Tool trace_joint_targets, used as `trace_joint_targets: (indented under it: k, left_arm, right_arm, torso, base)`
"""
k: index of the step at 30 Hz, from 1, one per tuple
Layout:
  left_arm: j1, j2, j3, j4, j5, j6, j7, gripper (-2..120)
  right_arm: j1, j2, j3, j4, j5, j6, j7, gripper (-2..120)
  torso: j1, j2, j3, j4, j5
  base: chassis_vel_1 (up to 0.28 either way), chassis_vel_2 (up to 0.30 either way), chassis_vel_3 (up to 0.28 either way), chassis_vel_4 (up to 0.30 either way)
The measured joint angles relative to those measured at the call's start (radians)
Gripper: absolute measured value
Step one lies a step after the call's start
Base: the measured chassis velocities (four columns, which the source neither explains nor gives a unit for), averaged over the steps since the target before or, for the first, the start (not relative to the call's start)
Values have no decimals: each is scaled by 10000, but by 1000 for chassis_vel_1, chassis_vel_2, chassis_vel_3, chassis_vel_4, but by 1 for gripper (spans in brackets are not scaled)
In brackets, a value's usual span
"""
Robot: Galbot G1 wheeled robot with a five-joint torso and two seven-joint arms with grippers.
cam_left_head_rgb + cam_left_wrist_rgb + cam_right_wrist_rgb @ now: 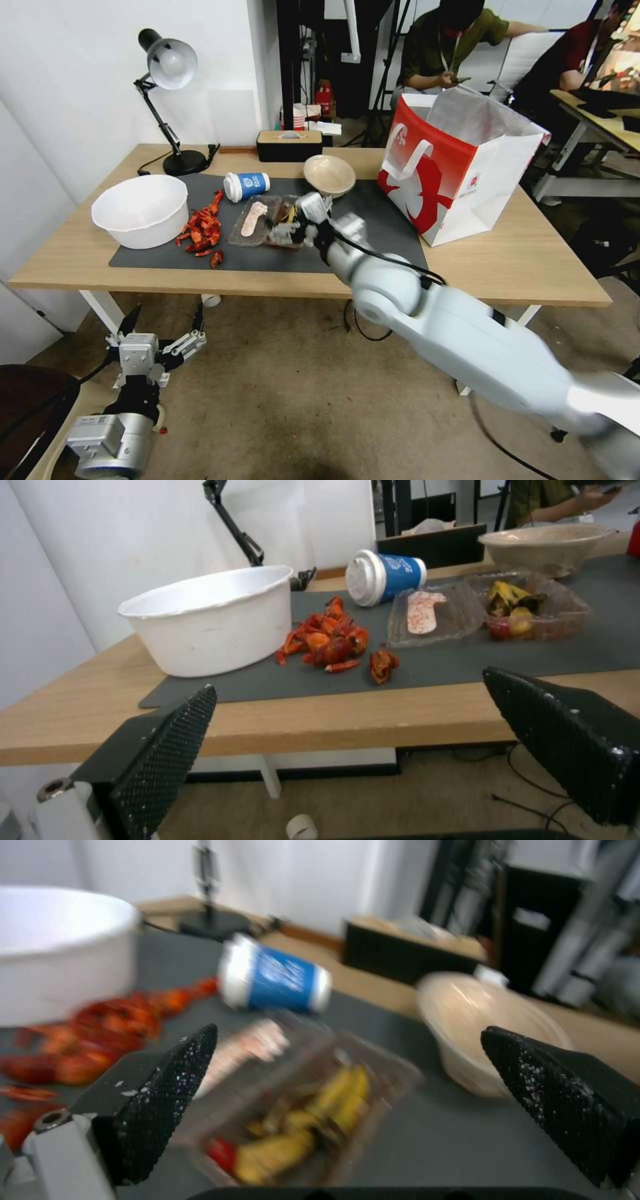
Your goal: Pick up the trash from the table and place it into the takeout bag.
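While spread wide, the right end effector (347,1100) hovers over the clear tray (300,1105).

The counter (520,267) is light wood with a dark grey mat (373,247), bearing a white bowl (141,210), red shell scraps (202,230), a blue-sleeved white-lidded cup (246,186), a beige bowl (329,175) and a red-and-white takeout bag (460,173) with a red figure print.
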Motion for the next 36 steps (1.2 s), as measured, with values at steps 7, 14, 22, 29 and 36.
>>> trace_joint_targets:
  k: [7, 14, 22, 29, 36]
  left_arm:
    - [118, -15, 55, -23, 116, -220, -4, 100]
    - [107, -11, 165, -46, 119, -233, -4, 100]
    - [74, -7, 241, -1, 128, -238, 6, 100]
    - [57, -5, 165, 20, 40, -251, -3, 100]
    - [-67, -2, 120, 95, -122, -246, -29, 100]
  right_arm:
    - [-811, -172, 1150, -155, 699, -113, 1048, 100]
    - [-988, -167, 1763, -938, 1060, 794, -122, 100]
    - [-481, 245, 1647, -2419, 724, 1222, -1328, 100]
    - [506, 1042, 1577, -5237, 163, 704, -1234, 100]
    - [1374, 1690, 1654, -6494, 1167, 838, -1243, 100]
  torso:
    - [-2, 0, -1, 0, 3]
    - [-2, 0, -1, 2, 2]
    - [-1, 1, -1, 4, -1]
    - [-1, 0, 0, -1, 1]
    - [-1, 0, -1, 4, 0]
  base:
    - [0, 0, 0, 0]
    - [0, 0, 0, 0]
    - [0, 0, 0, 0]
    - [0, 0, 0, 0]
    - [0, 0, 0, 0]
